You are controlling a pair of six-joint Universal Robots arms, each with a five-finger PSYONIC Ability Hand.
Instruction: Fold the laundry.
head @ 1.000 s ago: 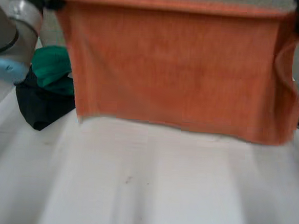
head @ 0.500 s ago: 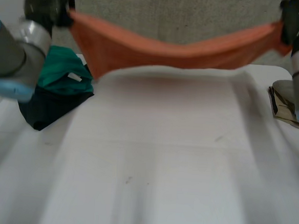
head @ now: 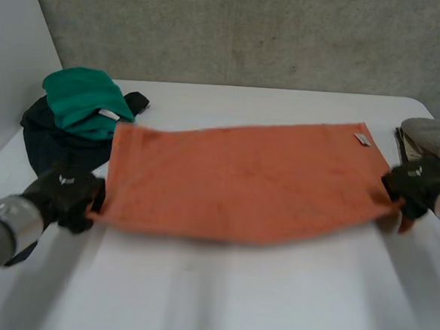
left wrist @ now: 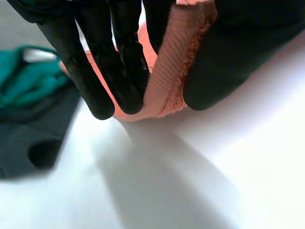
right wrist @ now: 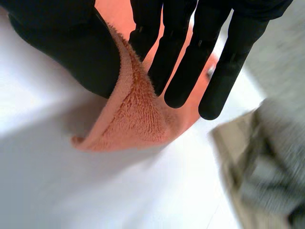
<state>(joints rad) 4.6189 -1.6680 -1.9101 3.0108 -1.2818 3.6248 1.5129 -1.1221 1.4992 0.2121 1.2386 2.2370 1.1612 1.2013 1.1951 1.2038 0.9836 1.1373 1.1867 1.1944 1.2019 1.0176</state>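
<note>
Spreading looks like the step in hand: the orange towel (head: 242, 178) lies open on the white table (head: 218, 301), near the green cloth (head: 81, 99) and the black garment (head: 48, 138).

Do the hands hold it?

Yes, by its 2 near corners. The left hand (head: 65, 193) pinches 1 between straight fingers (left wrist: 121, 71) and thumb (left wrist: 228, 62); the right hand (head: 415, 182) does the same.

And next?

I think: lift both corners together, carry them to the far edge, and keep the towel taut.

You see the towel (head: 242, 178) across the desk (head: 233, 302), a clothes heap (head: 76, 117) behind its left end. A second heap (head: 433, 138) lies right of it.
</note>
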